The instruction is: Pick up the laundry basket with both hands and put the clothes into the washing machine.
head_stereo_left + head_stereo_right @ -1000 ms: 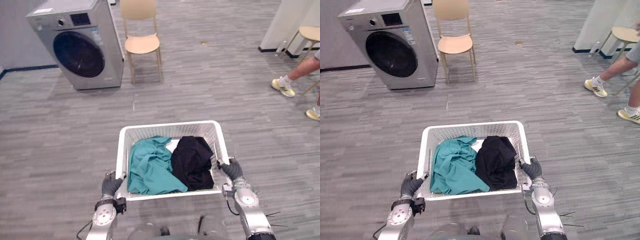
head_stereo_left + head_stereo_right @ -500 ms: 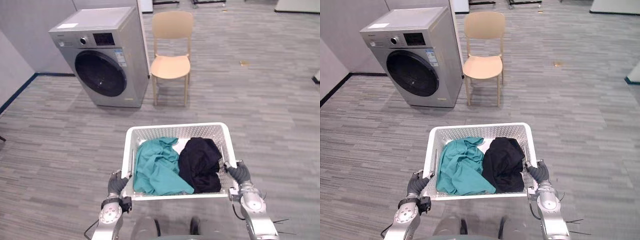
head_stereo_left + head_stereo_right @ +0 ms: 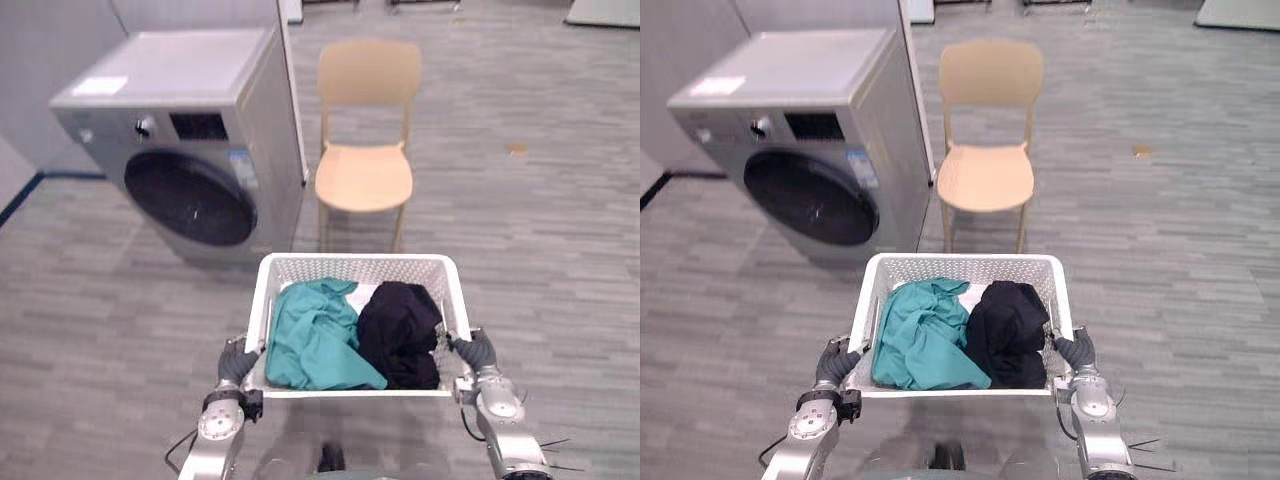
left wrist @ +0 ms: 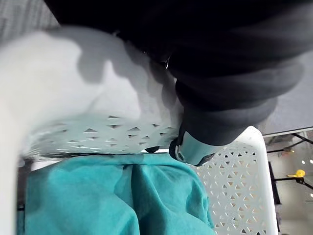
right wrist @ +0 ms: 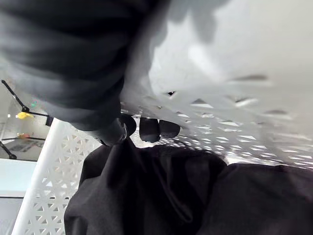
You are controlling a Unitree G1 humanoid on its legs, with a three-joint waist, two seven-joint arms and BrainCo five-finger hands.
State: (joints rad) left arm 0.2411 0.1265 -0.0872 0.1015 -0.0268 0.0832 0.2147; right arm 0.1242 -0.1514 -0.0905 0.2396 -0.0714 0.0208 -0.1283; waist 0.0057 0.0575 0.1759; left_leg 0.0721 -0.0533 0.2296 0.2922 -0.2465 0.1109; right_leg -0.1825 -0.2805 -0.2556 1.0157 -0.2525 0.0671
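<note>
The whole view has shifted since a second ago, so it's the camera that has travelled: the washing machine (image 3: 190, 150) now looms large at far left, the chair (image 3: 365, 175) stands just right of it, and the person's legs that were at far right have dropped out of frame. The laundry basket (image 3: 350, 262) has kept its place between the two hands throughout. The left hand (image 3: 238, 362) is at the basket's near-left corner, and its wrist view shows a finger hooked over the rim into the basket. The right hand (image 3: 476, 350) mirrors it at the near-right corner, dark fingertips (image 5: 149, 128) curled round the perforated wall. So both sets of fingers are closed on the basket. Inside, a teal garment (image 3: 315, 340) lies on the left and a black garment (image 3: 400, 335) on the right, touching, with a scrap of white between them at the far side. By my reading the pick-up is done and the carry is nearly over. The basket's far rim sits close to the machine and chair over the grey floor (image 3: 540, 250). What's left is the real business: the round door (image 3: 190, 197) looks shut, and no clothes have gone in yet.
</note>
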